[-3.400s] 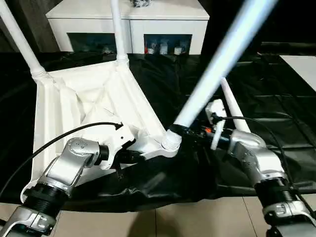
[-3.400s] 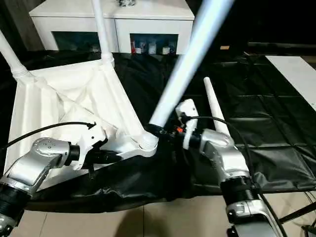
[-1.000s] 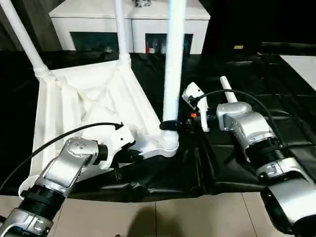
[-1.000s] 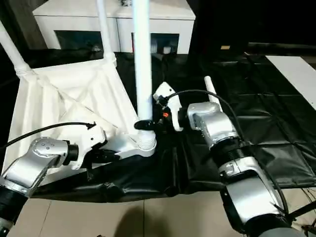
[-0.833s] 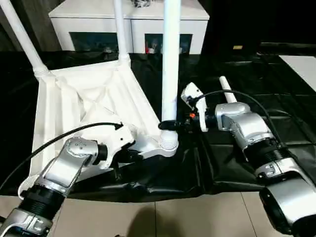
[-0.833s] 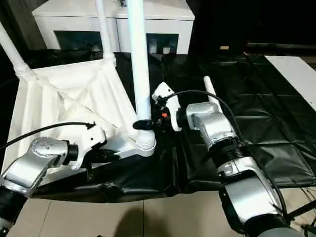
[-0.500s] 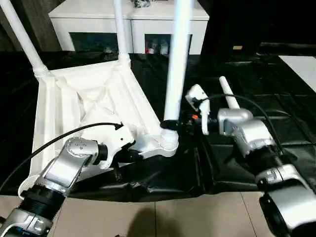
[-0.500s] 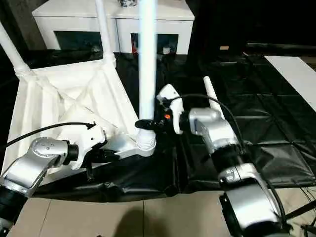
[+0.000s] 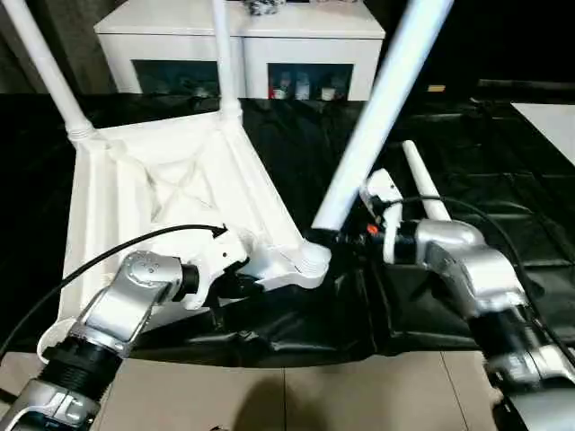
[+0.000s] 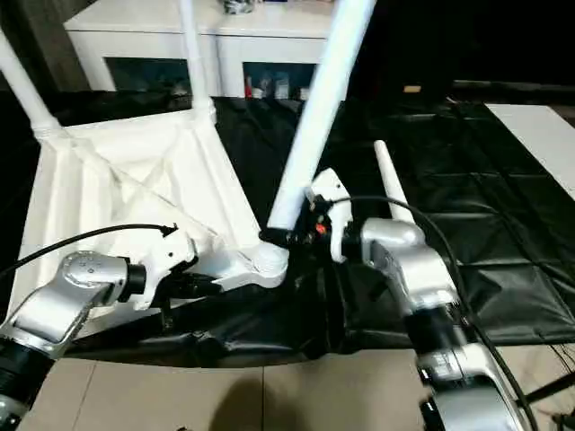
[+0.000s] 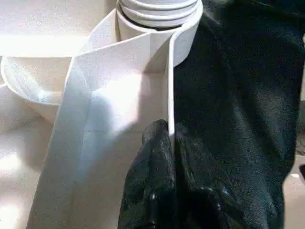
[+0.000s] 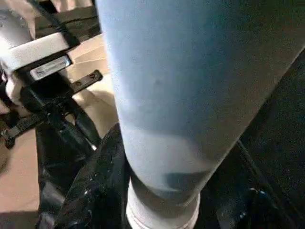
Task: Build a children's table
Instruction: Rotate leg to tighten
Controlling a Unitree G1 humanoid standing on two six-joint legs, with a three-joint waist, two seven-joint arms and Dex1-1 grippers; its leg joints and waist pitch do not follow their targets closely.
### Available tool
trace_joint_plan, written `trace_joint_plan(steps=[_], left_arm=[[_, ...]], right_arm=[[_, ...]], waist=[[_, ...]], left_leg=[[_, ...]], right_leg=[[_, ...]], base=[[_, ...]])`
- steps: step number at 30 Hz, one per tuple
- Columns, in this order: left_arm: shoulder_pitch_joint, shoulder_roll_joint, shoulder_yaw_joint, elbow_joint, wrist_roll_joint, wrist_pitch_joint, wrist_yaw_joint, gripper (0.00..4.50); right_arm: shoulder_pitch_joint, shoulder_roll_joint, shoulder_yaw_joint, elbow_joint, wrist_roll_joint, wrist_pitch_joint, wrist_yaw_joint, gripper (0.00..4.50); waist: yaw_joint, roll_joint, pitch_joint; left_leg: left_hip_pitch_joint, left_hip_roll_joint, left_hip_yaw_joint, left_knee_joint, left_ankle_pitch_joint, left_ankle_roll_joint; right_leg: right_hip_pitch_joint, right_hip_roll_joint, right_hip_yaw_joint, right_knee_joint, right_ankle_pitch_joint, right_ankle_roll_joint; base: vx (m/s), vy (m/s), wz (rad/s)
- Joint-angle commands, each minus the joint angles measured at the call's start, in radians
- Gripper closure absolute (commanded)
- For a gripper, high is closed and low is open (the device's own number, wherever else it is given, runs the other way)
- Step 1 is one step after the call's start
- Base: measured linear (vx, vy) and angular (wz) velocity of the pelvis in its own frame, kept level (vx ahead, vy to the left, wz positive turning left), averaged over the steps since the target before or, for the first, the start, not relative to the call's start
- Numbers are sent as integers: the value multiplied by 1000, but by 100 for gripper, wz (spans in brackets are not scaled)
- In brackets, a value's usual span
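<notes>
Forearms come in low from the bottom corners, both silver and bent inward toward the same corner of the upside-down table top (image 9: 171, 189). That top lies ribbed side up on the black-covered table (image 9: 503, 180), near its front edge.

The left gripper (image 9: 235, 285) reaches in level from the left, fingers (image 11: 157, 157) pinched together on the thin edge wall of the top, right beside the near corner socket (image 9: 314, 258). In the left wrist view the white wall runs straight into the black fingertips, so it's clamped on the top's rim.

The right gripper (image 10: 286, 235) comes from the other side, wrist cocked, with its fingers closed around the base of a leg (image 9: 377, 108) just above that socket. This leg tilts hard, leaning up and away to the right, its foot end sitting at the socket.

Further back, a loose leg (image 9: 422, 180) lies flat on the black cover behind the right arm. Two more legs (image 9: 45, 67) stand in the far corner sockets. Behind it all sits a white cabinet (image 9: 243, 45) with glass doors.
</notes>
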Motion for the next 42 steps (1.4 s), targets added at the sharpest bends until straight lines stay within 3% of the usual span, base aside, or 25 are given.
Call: trace_joint_plan(steps=[1,13,17,22,26,30,33,36,38,39,42], left_arm=[[-36,8,30,-18,-10,-20,17,450],[-54,-12,20,5,2,-33,24,450],[-57,-14,20,8,7,-35,32,450],[-61,-11,22,15,8,-38,31,450],[-66,-9,23,26,12,-44,28,450],[-74,-12,26,41,17,-42,31,450],[-96,-46,50,97,20,-19,100,450],[-112,-94,51,148,51,-1,198,450],[-122,-134,55,170,63,33,265,450],[-134,-171,62,187,69,67,321,450],[-158,-237,69,218,79,121,410,450]], right_arm=[[61,-30,58,13,-50,73,7,269],[-16,2,150,63,-92,106,13,269],[-3,10,186,108,-122,105,14,269],[20,8,206,115,-132,110,15,269],[25,12,210,145,-152,80,-3,269],[12,48,168,178,-164,35,-78,269],[-32,137,64,268,-182,23,-339,269],[-48,194,10,312,-188,31,-497,269],[-61,229,-22,351,-192,35,-602,269],[-74,254,-41,385,-191,32,-672,269],[-103,301,-80,451,-180,14,-785,269]], waist=[[-2,13,-57],[-8,5,-49],[-9,3,-40],[-9,5,-44],[-11,10,-43],[-16,12,-37],[-27,12,-34],[-42,12,-33],[-51,13,-31],[-52,8,-34],[-59,13,-33]], left_leg=[[13,28,-5,-71,-125,17],[12,29,-5,-78,-166,0],[22,31,-9,-89,-257,-22],[21,30,-9,-89,-239,-23],[23,31,-11,-92,-267,-30],[27,28,-11,-95,-332,-40],[26,27,-18,-101,-363,-61],[24,26,-24,-103,-385,-72],[28,26,-26,-105,-415,-75],[30,26,-27,-104,-420,-70],[32,25,-23,-105,-408,-64]], right_leg=[[56,-56,47,-70,58,-253],[53,-60,50,-79,-57,-234],[50,-65,53,-96,-219,-196],[49,-63,53,-95,-189,-191],[47,-62,52,-97,-194,-195],[39,-63,53,-109,-293,-180],[36,-66,51,-115,-381,-155],[35,-68,47,-122,-452,-126],[29,-67,44,-129,-481,-112],[30,-68,44,-132,-480,-108],[23,-67,46,-134,-437,-124]], base=[[0,0,0],[0,0,0],[0,0,0],[0,0,0],[0,0,0],[0,0,0],[0,0,0],[-51,0,-6],[0,0,0],[0,0,0],[0,0,0]])
